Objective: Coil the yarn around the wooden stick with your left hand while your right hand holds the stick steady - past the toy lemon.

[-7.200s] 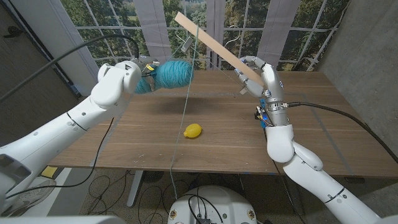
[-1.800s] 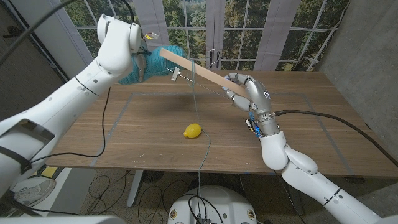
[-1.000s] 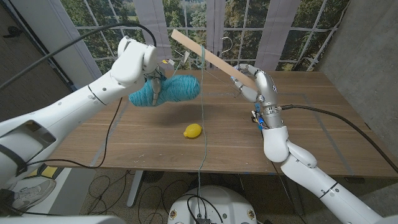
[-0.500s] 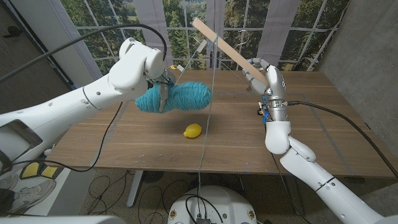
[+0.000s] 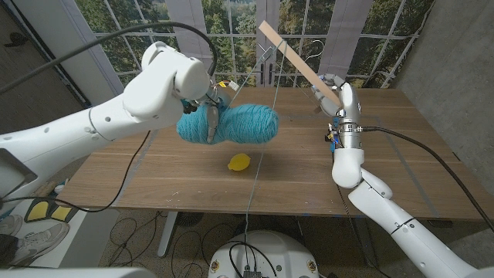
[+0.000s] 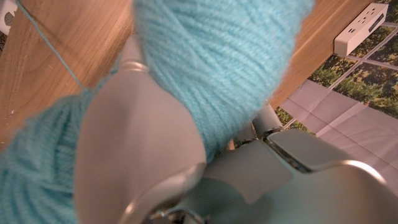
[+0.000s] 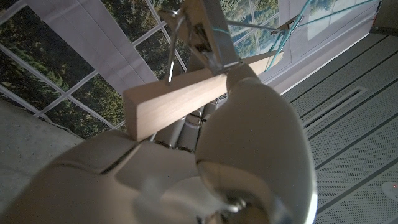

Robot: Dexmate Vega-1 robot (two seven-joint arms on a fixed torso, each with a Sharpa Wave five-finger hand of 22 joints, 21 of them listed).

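From the head view, my left hand grips the fat turquoise skein of yarn in the air above the brown wooden table. The skein's long axis lies roughly level, running from my left side toward the middle. Beneath its right end, a little nearer to me, the small yellow toy lemon lies on the table, apart from both hands. My right hand clasps the lower end of the flat pale wooden stick, which slants up and away from that hand toward my left, its free end high against the windows. A thin turquoise strand drops from the stick, passes just beside the skein's right end and the lemon, and goes on down over the table's near edge. Whether it touches the lemon I cannot tell.

From my left wrist view, my left hand's fingers curl around the skein, which bulges past them on both sides; the table's wood grain shows behind, with a single strand crossing it.

From my right wrist view, my right hand is clenched on the stick, whose squared end juts out past my fingers. A metal clip and taut strands of yarn show beyond it.
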